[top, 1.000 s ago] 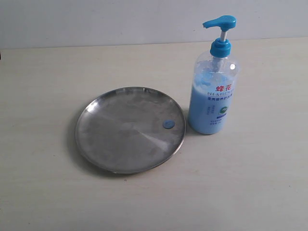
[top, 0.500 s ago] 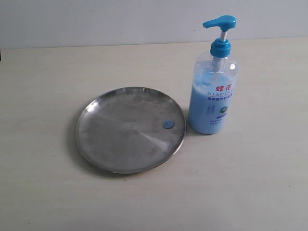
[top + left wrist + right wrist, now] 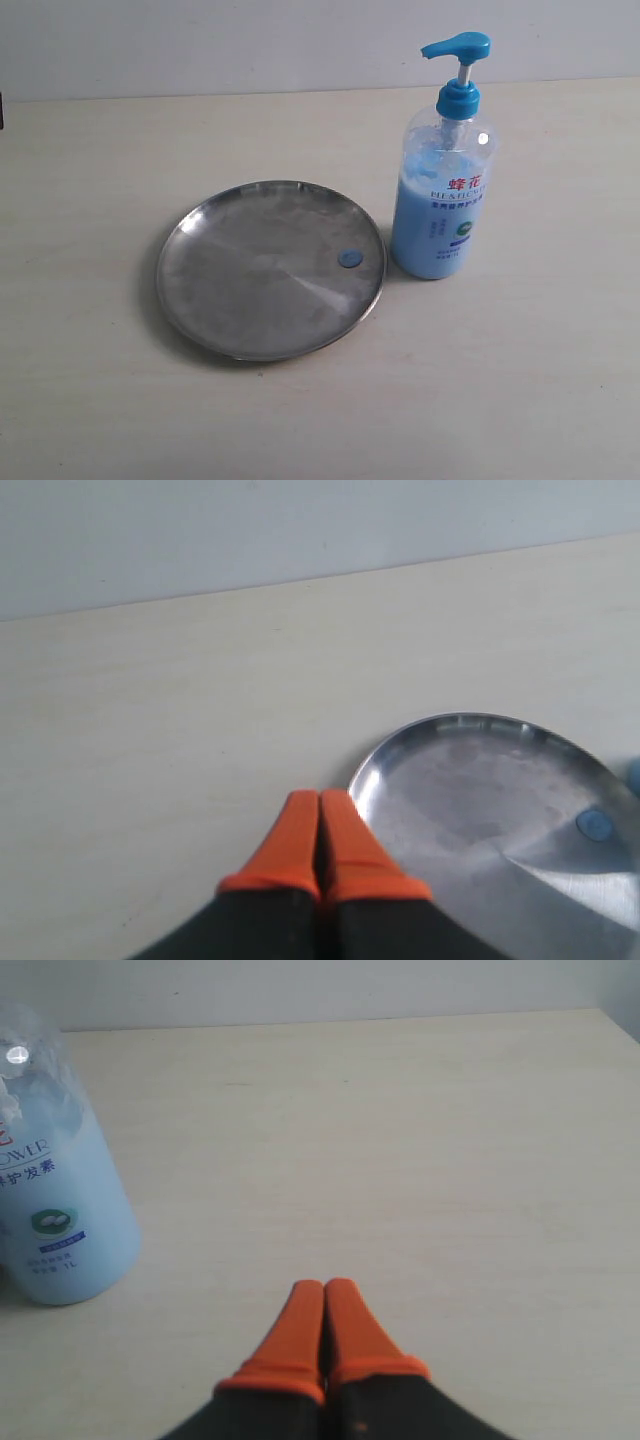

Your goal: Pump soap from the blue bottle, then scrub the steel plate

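Standing upright on the pale wooden table (image 3: 90, 400), the blue bottle (image 3: 443, 200) sits just beside the right rim of the steel plate (image 3: 240, 280), toward the right of the exterior view. Its clear body is filled most of the way up with pale blue soap (image 3: 420, 235). Above the liquid line the shoulder is see-through, with a few blue smears clinging to the inside. The bright blue pump head (image 3: 457, 46) stands raised on its white stem, spout pointing left, toward the plate's side. Red characters and a small green mark show on the label.

The plate lies flat near the middle of the table, dull grey and scuffed. It holds only one small round blue blob (image 3: 349, 258), resting on the plate floor close to the rim nearest the bottle.

Only a thin dark sliver of the left arm shows in the exterior view, at its left edge. From the left wrist view, the left gripper (image 3: 319, 798) has its orange fingertips pressed together with nothing between them, hovering by the plate's edge on the side away from the bottle. From the right wrist view, the right gripper (image 3: 324, 1286) is likewise pressed together on nothing, over bare table, with the bottle off to one side and well apart from it.
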`<state>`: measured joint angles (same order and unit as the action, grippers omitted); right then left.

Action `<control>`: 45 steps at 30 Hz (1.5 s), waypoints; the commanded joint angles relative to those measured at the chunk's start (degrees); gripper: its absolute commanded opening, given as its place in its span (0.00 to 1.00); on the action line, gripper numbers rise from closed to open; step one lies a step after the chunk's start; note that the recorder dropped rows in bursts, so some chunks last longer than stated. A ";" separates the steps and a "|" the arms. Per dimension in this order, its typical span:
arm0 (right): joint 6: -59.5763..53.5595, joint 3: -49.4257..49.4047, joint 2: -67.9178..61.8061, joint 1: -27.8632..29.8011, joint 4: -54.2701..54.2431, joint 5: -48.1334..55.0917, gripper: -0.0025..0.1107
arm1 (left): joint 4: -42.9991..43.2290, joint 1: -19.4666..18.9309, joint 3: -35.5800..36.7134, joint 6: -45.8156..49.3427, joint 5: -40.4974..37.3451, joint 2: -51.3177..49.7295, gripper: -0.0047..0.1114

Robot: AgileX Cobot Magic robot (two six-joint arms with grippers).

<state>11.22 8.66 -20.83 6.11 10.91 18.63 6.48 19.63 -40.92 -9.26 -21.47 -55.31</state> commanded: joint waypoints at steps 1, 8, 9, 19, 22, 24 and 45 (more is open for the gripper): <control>-0.12 0.34 0.00 0.29 -0.03 -0.72 0.02 | -0.46 0.42 -0.62 0.29 0.87 -1.21 0.04; -0.12 0.34 0.00 0.29 -0.03 -0.72 0.02 | -0.53 0.42 -3.24 0.78 -0.70 -2.90 0.04; -0.12 0.34 0.00 0.29 -0.03 -0.72 0.02 | -0.65 0.42 -3.44 0.98 -0.72 -3.21 0.04; -0.12 0.34 0.00 0.29 -0.03 -0.72 0.02 | -1.12 5.74 -7.76 4.47 -4.69 -7.41 0.04; -0.12 0.34 0.00 0.29 -0.03 -0.72 0.02 | -1.12 7.18 -8.99 4.51 -5.64 -8.85 0.04; -0.12 0.34 0.00 0.29 -0.03 -0.72 0.02 | -1.12 8.02 -9.09 4.51 -5.64 -9.57 0.04; -0.12 0.34 0.00 0.29 -0.03 -0.72 0.02 | -4.38 19.59 -9.17 6.13 -8.82 -10.20 0.04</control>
<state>11.22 8.66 -20.83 6.11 10.91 18.63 4.08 37.70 -49.68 -3.63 -30.10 -65.12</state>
